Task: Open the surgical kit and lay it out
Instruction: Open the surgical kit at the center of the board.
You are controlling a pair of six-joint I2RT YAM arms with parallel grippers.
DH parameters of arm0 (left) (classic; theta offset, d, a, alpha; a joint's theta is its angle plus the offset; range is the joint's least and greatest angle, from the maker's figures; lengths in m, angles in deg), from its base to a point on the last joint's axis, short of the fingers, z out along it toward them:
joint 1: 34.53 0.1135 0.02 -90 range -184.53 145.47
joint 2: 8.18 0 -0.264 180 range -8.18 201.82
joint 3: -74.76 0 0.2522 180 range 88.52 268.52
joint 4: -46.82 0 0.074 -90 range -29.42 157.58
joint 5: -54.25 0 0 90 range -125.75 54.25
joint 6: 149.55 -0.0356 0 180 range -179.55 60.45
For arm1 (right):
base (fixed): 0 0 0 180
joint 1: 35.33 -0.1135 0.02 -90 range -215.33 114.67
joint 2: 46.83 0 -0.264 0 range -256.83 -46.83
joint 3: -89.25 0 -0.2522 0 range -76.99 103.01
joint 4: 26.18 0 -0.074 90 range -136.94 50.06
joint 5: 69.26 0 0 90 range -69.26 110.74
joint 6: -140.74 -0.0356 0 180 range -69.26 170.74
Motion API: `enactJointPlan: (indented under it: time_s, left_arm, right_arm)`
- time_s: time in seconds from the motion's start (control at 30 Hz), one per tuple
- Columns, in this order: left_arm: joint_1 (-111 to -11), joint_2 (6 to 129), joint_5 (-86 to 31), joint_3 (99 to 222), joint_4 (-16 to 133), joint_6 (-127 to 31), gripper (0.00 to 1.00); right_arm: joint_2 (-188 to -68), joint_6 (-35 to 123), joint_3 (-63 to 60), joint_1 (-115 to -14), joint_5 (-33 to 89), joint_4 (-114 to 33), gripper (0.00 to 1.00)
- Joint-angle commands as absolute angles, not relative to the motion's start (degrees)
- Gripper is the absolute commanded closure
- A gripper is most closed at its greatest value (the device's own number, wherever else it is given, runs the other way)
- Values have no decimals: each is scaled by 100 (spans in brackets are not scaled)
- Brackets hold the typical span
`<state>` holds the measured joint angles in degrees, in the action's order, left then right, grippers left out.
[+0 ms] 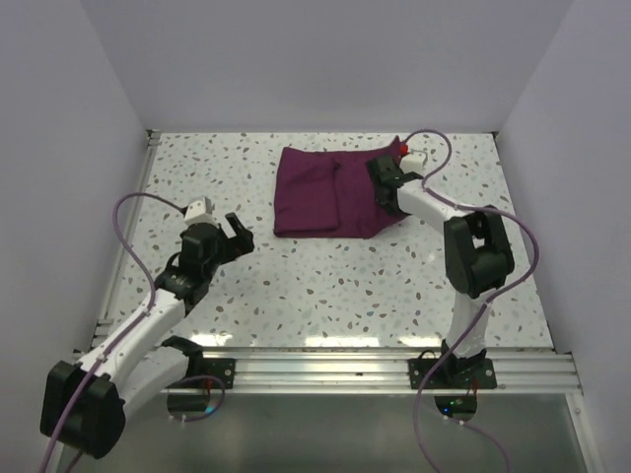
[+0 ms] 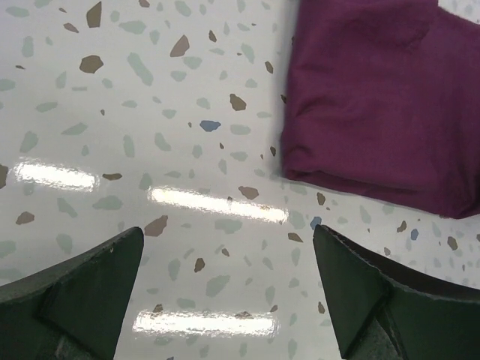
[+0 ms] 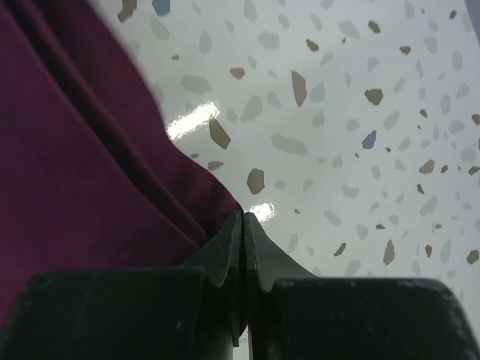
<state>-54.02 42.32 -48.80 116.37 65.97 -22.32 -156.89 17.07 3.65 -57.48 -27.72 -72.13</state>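
Note:
The surgical kit is a dark magenta-purple cloth wrap (image 1: 325, 192), partly unfolded on the far middle of the table. The steel tray and the instruments are hidden inside it. My right gripper (image 1: 386, 175) sits at the wrap's right side. In the right wrist view it (image 3: 244, 217) is shut, with an edge of the cloth (image 3: 75, 150) pinched between the fingers. My left gripper (image 1: 235, 235) is open and empty over the bare table, left of and nearer than the wrap. In the left wrist view it (image 2: 227, 232) hovers short of the wrap's near-left corner (image 2: 375, 97).
The speckled terrazzo table (image 1: 325, 286) has white walls on the left, right and back. An aluminium rail (image 1: 375, 370) with the arm bases runs along the near edge. Purple cables loop beside each arm.

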Motion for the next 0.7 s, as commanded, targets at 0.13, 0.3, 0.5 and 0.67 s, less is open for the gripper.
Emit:
enactJointPlan:
  time_s: [0.13, 0.3, 0.5, 0.67]
  left_arm:
    - [-6071, 6518, -5200, 13139, 6217, -2475, 0]
    - [-6933, 8054, -5736, 14481, 6146, -2903, 0]
    - [-7732, 9979, -6359, 16399, 6568, -3589, 0]
    - [-8050, 11273, -7108, 17709, 7533, -3564, 0]
  right_arm:
    - [-16206, 1251, 519, -5818, -2611, -7501, 100]
    - [-16084, 1304, 414, -5661, -2575, -7422, 2]
    - [-15285, 1330, 124, -5485, -2707, -7431, 2]
    - [-14319, 1322, -280, -5449, -2777, -7431, 2]
